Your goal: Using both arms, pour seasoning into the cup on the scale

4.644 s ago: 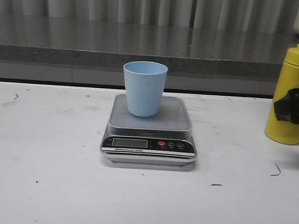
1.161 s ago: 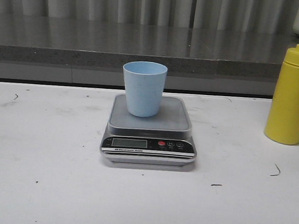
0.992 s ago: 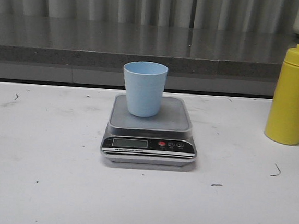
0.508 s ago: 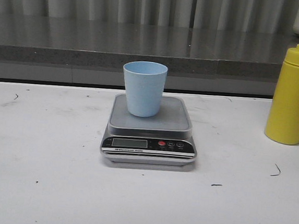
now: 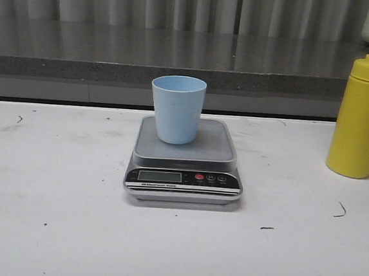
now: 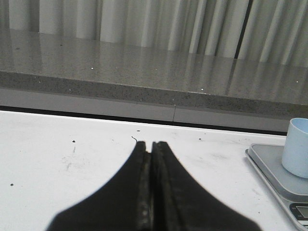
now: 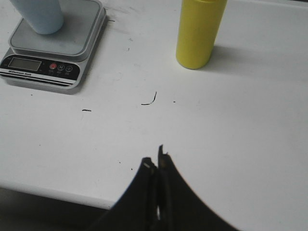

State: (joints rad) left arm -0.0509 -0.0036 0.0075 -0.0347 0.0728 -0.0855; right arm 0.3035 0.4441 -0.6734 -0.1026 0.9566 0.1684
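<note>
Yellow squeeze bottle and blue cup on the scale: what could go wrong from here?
1. The tall yellow plastic squeeze bottle stands free at the table's right; both grippers, left and right, are shut and away from it, so a misjudged regrasp might tip it.
2. The small pale blue plastic cup stands unheld on the silver digital scale; a nudge could shift it.

The only lettering sits on the scale point(image 5: 185, 167): a thin white strip of print just below its LCD display point(image 5: 160, 175), too small and blurred to read. The display itself shows no legible digits. The buttons point(image 5: 211, 177) beside the display carry tiny marks that cannot be made out.
</note>
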